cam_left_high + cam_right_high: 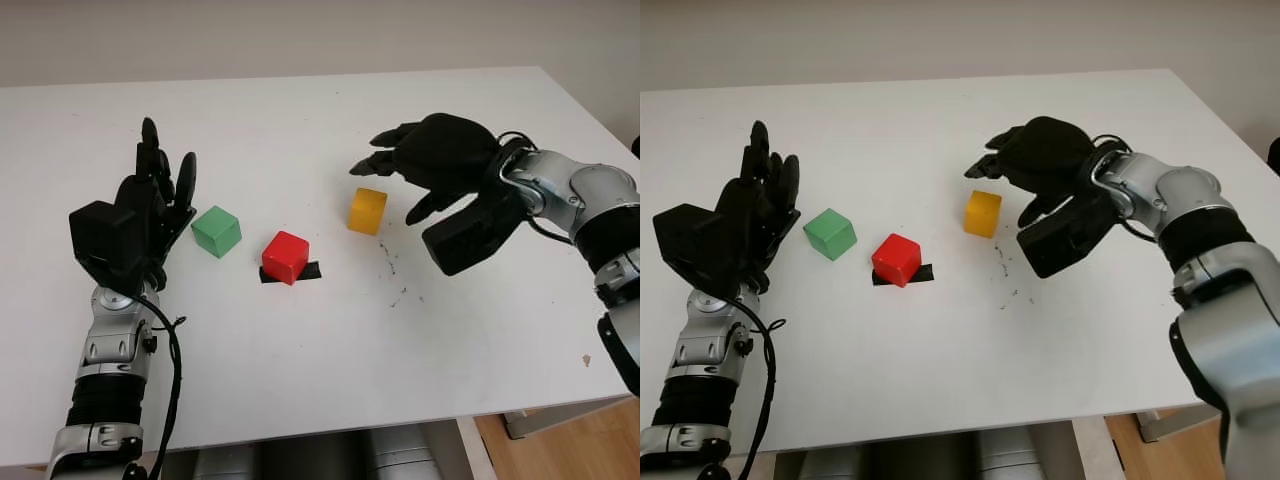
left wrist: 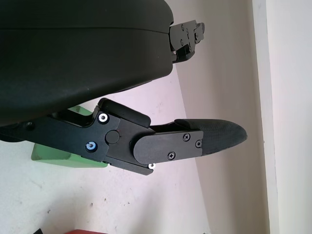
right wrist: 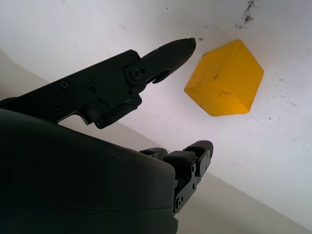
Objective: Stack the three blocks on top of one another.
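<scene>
Three small cubes with matte, solid-coloured faces and crisp edges sit apart from one another on a smooth white table [image 1: 300, 380], none stacked. The green block [image 1: 217, 231] lies toward the left, the red block [image 1: 286, 257] is near the middle, resting on a strip of black tape [image 1: 308, 271] stuck to the tabletop, and the yellow block [image 1: 367, 211] stands to the right of it, slightly farther back. The right wrist view shows the yellow block's [image 3: 225, 79] surface as lightly scuffed, with small dark specks on the table around it. A scatter of dark marks [image 1: 392, 268] stains the table just in front of the yellow block. The right hand [image 1: 420, 160], a black three-fingered shell on a silver arm, hovers just beside and above the yellow block, open and holding nothing, its fingertips not touching the cube. The left hand [image 1: 150, 200] is raised just left of the green block, open and empty.
</scene>
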`<state>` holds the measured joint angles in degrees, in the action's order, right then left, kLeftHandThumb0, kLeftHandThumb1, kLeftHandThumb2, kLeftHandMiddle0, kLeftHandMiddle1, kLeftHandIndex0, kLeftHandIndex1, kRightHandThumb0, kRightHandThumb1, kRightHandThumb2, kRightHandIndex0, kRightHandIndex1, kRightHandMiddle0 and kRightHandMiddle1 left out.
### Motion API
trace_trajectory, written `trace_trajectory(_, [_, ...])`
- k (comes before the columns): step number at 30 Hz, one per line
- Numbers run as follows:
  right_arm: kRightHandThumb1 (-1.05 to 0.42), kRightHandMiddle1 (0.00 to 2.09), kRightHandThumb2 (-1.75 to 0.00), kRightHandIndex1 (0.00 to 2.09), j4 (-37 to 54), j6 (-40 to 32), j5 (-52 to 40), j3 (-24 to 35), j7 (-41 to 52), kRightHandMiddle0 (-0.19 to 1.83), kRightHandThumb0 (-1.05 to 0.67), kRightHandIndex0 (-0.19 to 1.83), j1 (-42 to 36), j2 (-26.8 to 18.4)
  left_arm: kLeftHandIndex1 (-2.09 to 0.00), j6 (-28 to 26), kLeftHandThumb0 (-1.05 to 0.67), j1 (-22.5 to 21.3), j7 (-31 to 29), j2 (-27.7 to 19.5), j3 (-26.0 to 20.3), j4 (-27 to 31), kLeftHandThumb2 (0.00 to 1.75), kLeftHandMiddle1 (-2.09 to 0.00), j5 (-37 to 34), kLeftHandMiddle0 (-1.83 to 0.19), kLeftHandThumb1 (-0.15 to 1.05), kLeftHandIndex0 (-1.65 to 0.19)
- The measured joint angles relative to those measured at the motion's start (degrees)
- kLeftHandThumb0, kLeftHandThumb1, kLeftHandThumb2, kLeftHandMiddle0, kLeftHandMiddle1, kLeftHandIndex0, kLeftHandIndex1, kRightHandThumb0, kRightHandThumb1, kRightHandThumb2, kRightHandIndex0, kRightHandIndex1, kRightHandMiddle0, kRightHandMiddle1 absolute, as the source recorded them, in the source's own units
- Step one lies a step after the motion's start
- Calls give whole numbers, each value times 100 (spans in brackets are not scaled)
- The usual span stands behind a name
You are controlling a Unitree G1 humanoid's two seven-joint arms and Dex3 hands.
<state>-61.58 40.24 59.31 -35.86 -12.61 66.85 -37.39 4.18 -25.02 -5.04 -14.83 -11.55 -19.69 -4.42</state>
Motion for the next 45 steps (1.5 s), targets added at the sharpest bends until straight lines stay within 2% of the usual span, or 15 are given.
trace_trajectory(8, [-83,10,-6,6,-412,-12,419,-520,-1079,41,-42,30,168,225,0,11,-74,0,-21,-2,-4,-3,51,0,2,19,105,19])
trace_trajectory(16, [-80,12,-5,8,-649,-35,534,-826,-1550,49,-42,35,210,324,0,11,-76,0,-30,-2,-7,-3,50,0,-4,19,105,19])
trace_trajectory(35, [-86,16,-7,9,-858,-50,545,-1102,-1683,66,-32,42,224,462,0,-26,-77,87,-34,-2,-57,102,48,0,-19,19,105,19])
trace_trajectory(42, [-87,16,-6,8,-1010,-86,491,-1117,-1670,70,-35,44,224,597,0,-53,-77,102,-51,-2,-59,149,49,0,-24,19,105,19])
trace_trajectory(45, [-89,27,-6,8,-1040,-103,483,-1117,-1703,83,-35,46,224,624,0,-54,-78,120,-51,-2,-60,162,49,0,-26,19,105,19])
